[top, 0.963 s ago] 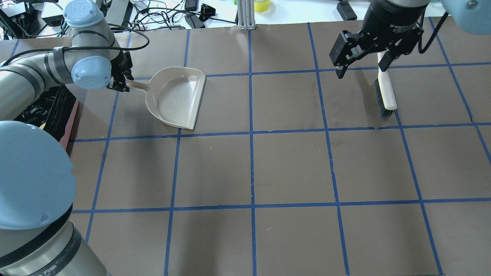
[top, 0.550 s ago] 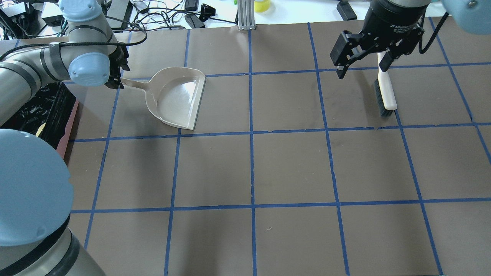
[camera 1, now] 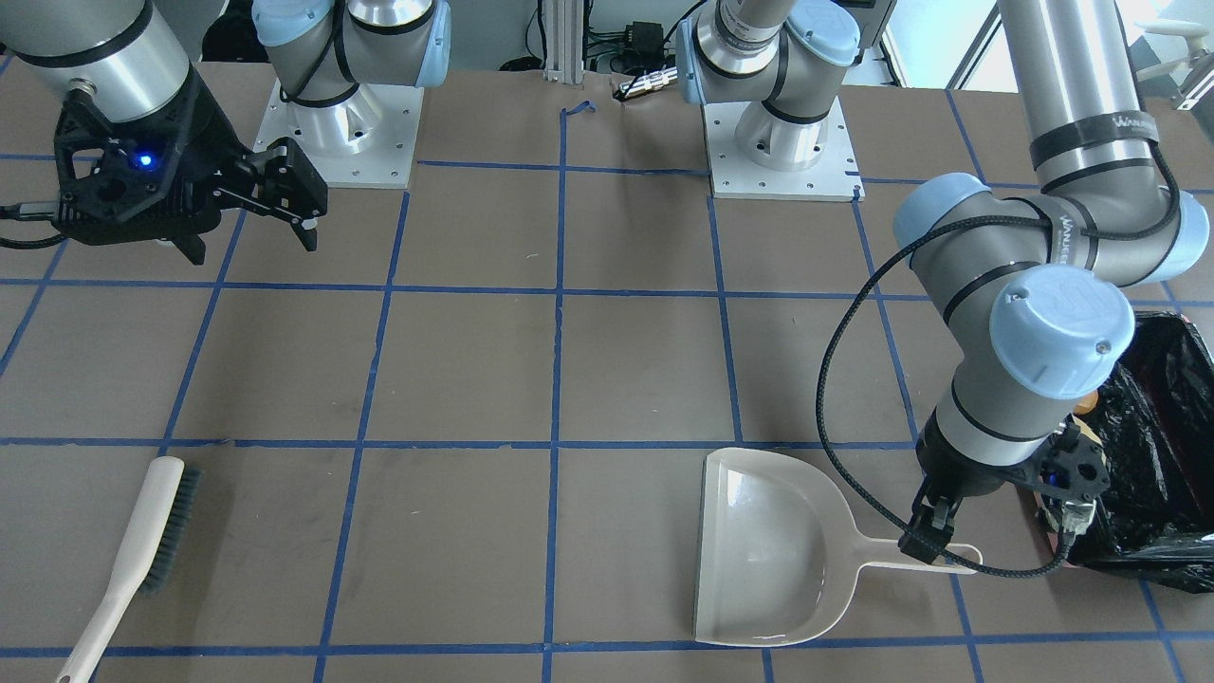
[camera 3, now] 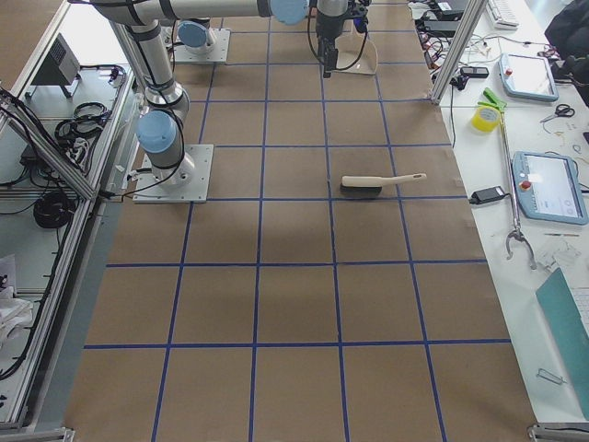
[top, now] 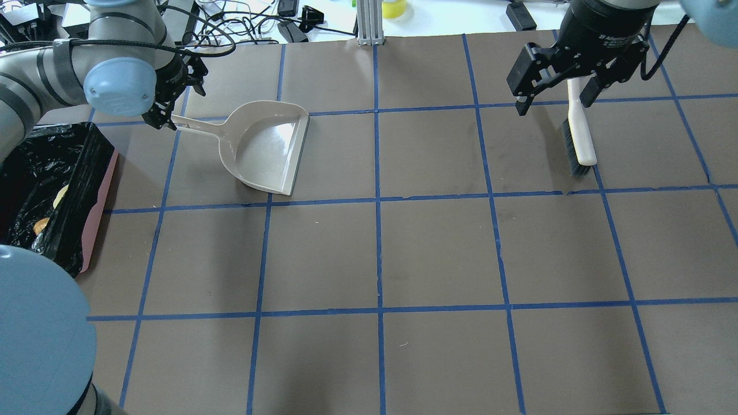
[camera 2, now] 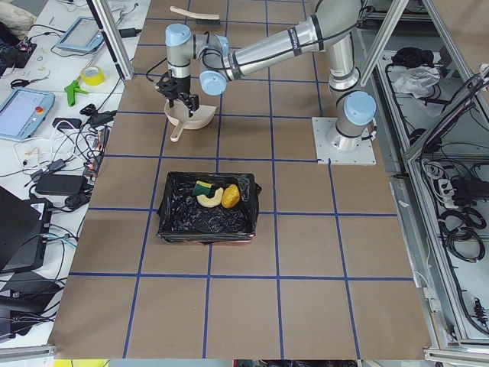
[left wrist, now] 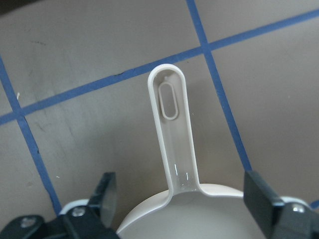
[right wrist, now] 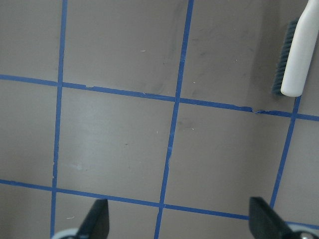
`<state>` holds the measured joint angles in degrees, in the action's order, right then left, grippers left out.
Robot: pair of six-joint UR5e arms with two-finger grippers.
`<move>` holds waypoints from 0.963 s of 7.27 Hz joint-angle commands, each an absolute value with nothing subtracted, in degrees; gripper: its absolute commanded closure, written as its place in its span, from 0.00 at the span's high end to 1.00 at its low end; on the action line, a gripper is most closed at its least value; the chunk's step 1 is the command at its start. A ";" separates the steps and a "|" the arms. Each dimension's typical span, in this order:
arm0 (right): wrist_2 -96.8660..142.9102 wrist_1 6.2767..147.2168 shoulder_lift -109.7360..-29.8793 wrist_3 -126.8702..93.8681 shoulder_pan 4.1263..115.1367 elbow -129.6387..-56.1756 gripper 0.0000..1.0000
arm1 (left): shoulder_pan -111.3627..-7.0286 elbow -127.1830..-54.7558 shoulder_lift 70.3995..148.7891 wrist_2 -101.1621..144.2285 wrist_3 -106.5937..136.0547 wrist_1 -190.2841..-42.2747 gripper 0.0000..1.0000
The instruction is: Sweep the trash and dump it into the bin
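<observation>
As the front camera shows, the left gripper hangs spread over the dustpan handle (beside the bin). From overhead, the right gripper hangs spread wide near the brush. In the left side view, sponge, pastry and golden lump lie inside the bin.

White print on the black housing of my right end effector begins "2F Adaptive" in the overhead view; what follows is too small to read. On my left arm, the black strap round the silver tube carries pale letters that start "WAN", the rest unclear. A second strap near the elbow shows the same lettering. The blue joint cap above my left wrist bears an embossed "UR" mark
</observation>
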<state>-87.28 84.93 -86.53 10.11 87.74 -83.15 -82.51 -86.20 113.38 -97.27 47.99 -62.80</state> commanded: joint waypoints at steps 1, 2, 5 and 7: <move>-87.36 85.52 -86.48 10.11 87.63 -84.11 1.00 | -83.49 -86.74 107.96 -93.37 33.39 -66.79 1.00; -87.28 85.69 -86.48 10.11 87.63 -84.11 1.00 | -84.98 -88.05 105.49 -94.21 19.39 -67.14 1.00; -87.19 85.78 -86.48 10.11 87.54 -84.11 1.00 | -85.43 -92.90 100.65 -94.48 7.12 -68.45 1.00; -87.10 85.78 -86.48 10.11 87.54 -84.11 1.00 | -85.43 -92.55 96.35 -94.49 2.20 -73.90 1.00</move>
<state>-87.14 85.78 -86.49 10.11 87.54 -84.11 -85.37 -92.68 99.03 -94.62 5.29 -71.10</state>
